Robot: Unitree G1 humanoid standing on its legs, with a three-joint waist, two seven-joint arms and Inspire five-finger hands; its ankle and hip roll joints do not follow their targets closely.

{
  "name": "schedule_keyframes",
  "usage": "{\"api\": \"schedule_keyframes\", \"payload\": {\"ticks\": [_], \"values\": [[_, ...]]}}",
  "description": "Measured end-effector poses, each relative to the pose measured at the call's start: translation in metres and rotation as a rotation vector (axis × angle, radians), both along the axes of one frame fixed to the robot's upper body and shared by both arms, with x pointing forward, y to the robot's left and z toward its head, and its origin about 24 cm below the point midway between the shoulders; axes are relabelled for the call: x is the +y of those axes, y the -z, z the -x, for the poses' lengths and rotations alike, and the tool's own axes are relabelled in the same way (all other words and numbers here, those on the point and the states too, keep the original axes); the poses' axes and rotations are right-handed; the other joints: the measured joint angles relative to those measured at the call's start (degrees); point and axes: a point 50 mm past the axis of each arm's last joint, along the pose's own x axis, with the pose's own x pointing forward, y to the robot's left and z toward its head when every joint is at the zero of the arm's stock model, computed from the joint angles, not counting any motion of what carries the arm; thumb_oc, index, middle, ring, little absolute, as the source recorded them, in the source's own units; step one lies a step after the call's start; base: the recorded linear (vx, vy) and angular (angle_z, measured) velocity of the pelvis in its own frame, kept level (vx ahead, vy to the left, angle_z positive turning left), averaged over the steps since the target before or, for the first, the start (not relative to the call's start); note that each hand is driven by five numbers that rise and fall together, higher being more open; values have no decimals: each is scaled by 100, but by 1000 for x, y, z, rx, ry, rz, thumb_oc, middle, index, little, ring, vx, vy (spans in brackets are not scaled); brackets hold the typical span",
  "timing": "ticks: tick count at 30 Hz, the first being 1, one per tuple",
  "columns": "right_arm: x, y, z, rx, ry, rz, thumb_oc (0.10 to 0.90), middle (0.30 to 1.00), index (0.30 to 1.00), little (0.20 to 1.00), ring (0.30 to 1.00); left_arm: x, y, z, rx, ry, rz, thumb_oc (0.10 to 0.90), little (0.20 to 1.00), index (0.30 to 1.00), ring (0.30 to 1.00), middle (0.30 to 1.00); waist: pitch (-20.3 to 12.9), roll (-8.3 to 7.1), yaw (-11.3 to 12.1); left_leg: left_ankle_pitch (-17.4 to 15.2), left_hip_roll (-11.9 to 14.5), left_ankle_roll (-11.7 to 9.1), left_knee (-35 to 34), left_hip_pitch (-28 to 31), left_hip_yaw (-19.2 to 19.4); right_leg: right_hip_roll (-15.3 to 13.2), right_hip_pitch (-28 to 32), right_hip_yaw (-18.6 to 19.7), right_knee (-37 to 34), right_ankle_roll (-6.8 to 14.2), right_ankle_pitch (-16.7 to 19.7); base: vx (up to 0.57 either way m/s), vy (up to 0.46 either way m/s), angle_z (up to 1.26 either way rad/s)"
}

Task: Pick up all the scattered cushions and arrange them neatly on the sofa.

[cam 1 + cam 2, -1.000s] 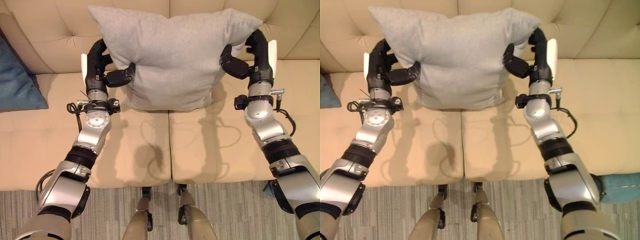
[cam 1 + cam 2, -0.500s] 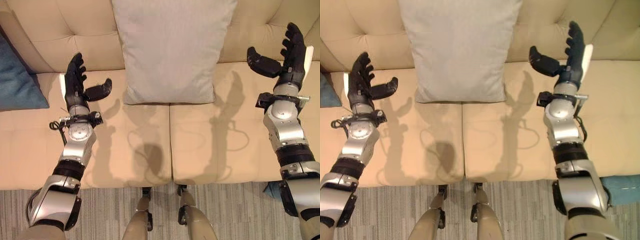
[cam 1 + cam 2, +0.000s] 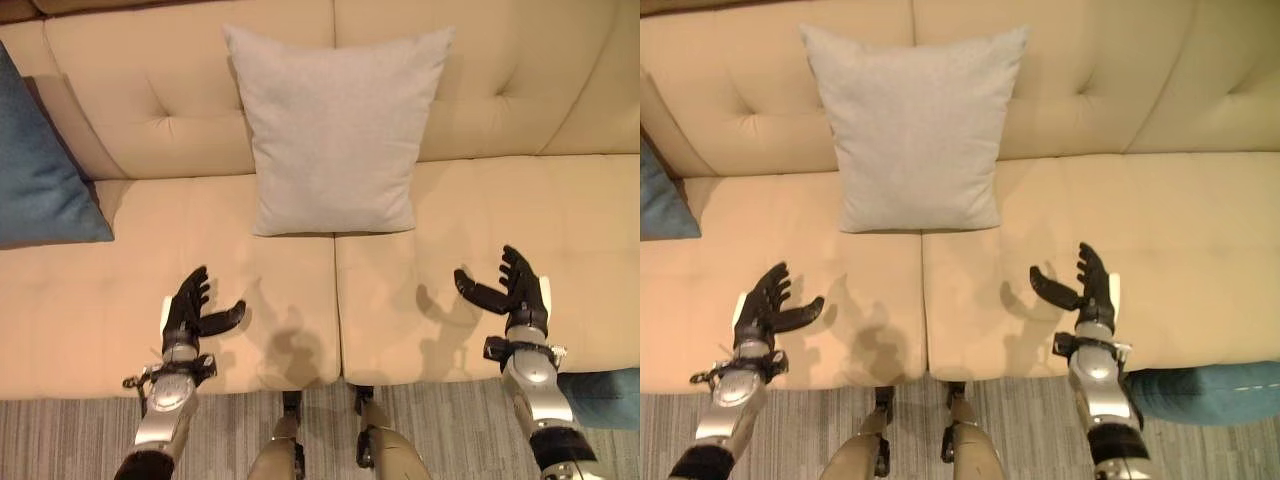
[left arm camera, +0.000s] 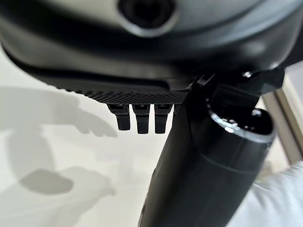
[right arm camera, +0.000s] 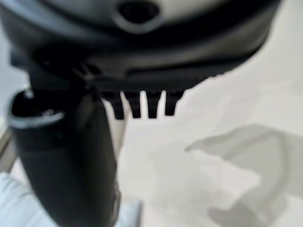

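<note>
Beige sofa [image 3: 560, 230] stretched across both eye views, seat largely bare. Grey cushion [image 3: 337, 130] stood propped upright against the backrest at the middle, over the seam between the two seat pads; looked placed and square. Blue cushion [image 3: 40, 170] leaned at the sofa's left end. Teal cushion [image 3: 1210, 392] lay on the floor off the front right corner, judged not yet picked up, so task seemed partly done. Left hand [image 3: 187, 315] and right hand [image 3: 512, 290] hovered low over the front of the seat, fingers spread wide, holding nothing, well apart from the grey cushion. Teal cushion sat just beside the right forearm, nearest that hand.
</note>
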Motion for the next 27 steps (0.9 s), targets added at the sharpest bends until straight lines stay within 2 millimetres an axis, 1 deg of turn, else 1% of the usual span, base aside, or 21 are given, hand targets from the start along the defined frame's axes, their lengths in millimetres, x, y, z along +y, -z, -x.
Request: {"api": "schedule_keyframes", "payload": {"ticks": [3, 5, 7, 8, 10, 11, 12, 14, 16, 18, 21, 24, 27], "values": [[-1, 34, 26, 150, 3, 2, 800, 900, 900, 900, 900, 6, 37, 41, 200, -20, -2, 800, 900, 900, 900, 900, -167, -22, -19, -145, 18, 24, -4, 424, 59, 22, 394, 17, -2, -56, -106, 25, 4, -10], [-5, 52, 47, 249, 15, 6, 800, 900, 900, 900, 900, 8, 51, 64, 294, -23, 6, 800, 900, 900, 900, 900, -367, -38, -9, -170, 22, 32, -3, 483, 57, 27, 458, 15, -3, -59, -130, 0, 0, 0], [-7, 65, 59, 317, 32, 5, 800, 900, 900, 900, 900, 9, 62, 78, 363, -27, -4, 800, 900, 900, 900, 900, -393, -55, 1, -178, 22, 49, -3, 638, 68, 28, 603, 19, -3, -60, -131, 2, -6, -2], [-8, 79, 73, 399, 28, 0, 800, 900, 900, 900, 900, 8, 75, 92, 448, -37, -4, 800, 900, 900, 900, 900, -409, -57, 6, -209, 23, 83, -3, 889, 102, 26, 852, 26, -4, -36, -150, -1, -13, -5], [-5, 89, 81, 463, 7, 3, 800, 900, 900, 900, 900, 6, 85, 101, 515, -37, -2, 800, 900, 900, 900, 900, -478, -64, 6, -243, 24, 100, -5, 1053, 121, 26, 1011, 34, -6, -63, -189, -8, -12, -4], [-2, 98, 90, 519, -13, 3, 800, 900, 900, 900, 900, 4, 91, 108, 564, -26, -4, 800, 900, 900, 900, 900, -555, -82, -7, -252, 26, 109, -5, 1152, 135, 28, 1106, 40, -9, -67, -191, -6, -48, -2], [5, 108, 96, 570, -18, -20, 800, 900, 900, 900, 900, 1, 97, 113, 618, -6, -13, 800, 900, 900, 900, 900, -677, -118, 1, -275, 38, 127, -10, 1255, 140, 40, 1212, 38, -11, -80, -200, -12, -57, -3], [10, 118, 106, 641, -56, -7, 800, 900, 900, 900, 900, -1, 105, 120, 683, 20, -37, 800, 900, 900, 900, 900, -736, -145, -7, -325, 56, 125, -10, 1393, 180, 51, 1338, 39, -42, -81, -200, 1, -52, -5], [14, 125, 113, 696, -89, 2, 800, 900, 900, 900, 900, -3, 111, 128, 741, 23, -41, 800, 900, 900, 900, 900, -806, -156, -5, -385, 70, 163, -31, 1543, 183, 65, 1485, 37, -43, -116, -225, 13, -39, -2], [17, 131, 124, 733, -92, -9, 800, 900, 900, 900, 900, -3, 113, 137, 770, 36, -57, 800, 900, 900, 900, 900, -877, -159, -3, -409, 95, 170, -34, 1568, 189, 81, 1557, 33, -43, -125, -232, 3, -71, 1], [19, 137, 132, 774, -96, -25, 800, 900, 900, 900, 900, -2, 115, 141, 803, 45, -72, 800, 900, 900, 900, 900, -917, -166, -5, -408, 124, 170, -33, 1575, 187, 111, 1577, 23, -42, -126, -232, -32, -55, 2], [19, 140, 136, 800, -93, -28, 800, 900, 900, 900, 900, -6, 117, 143, 831, 90, -92, 800, 900, 900, 900, 900, -905, -139, -1, -387, 158, 183, -30, 1585, 183, 144, 1590, 17, -43, -136, -237, -58, -38, 2], [18, 144, 143, 839, -86, -28, 800, 900, 900, 900, 900, -11, 120, 143, 850, 125, -107, 800, 900, 900, 900, 900, -861, -83, 82, -356, 188, 160, 10, 1670, 180, 174, 1650, 7, -44, -169, -258, -162, -18, 2]]}}
